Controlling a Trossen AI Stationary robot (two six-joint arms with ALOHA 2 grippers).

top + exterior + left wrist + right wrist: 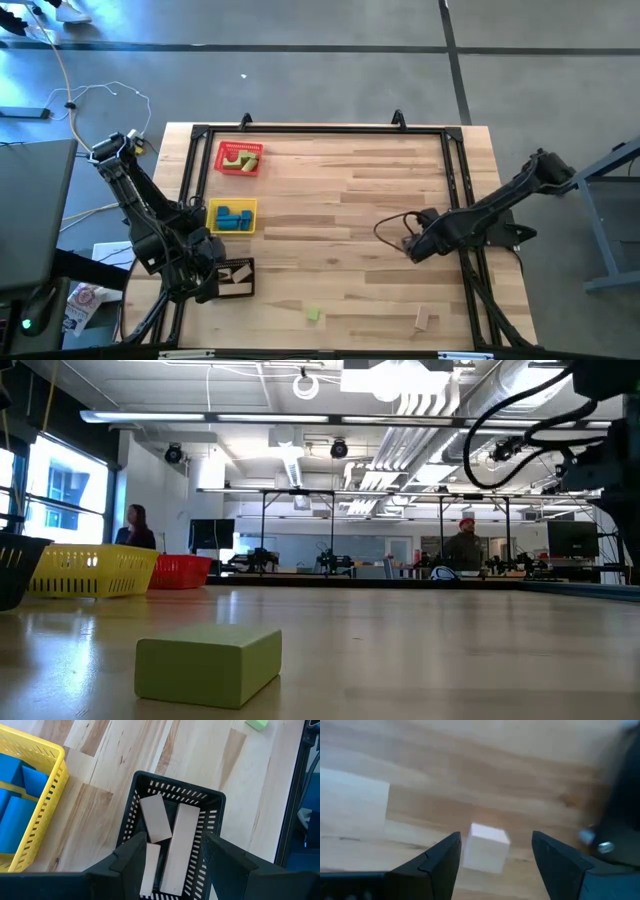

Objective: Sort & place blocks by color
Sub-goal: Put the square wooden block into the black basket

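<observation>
Now right gripper point(495, 851) — fingers apart — frames tan cube point(485, 847).

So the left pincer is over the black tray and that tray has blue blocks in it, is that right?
Not quite. The left pincer is over the black tray, but that tray holds tan wooden blocks, not blue ones. The blue blocks lie in the yellow tray beside it, as the left wrist view shows.

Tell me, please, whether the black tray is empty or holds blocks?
Not empty: the black tray holds three tan blocks, seen lying flat inside in the left wrist view.
</observation>
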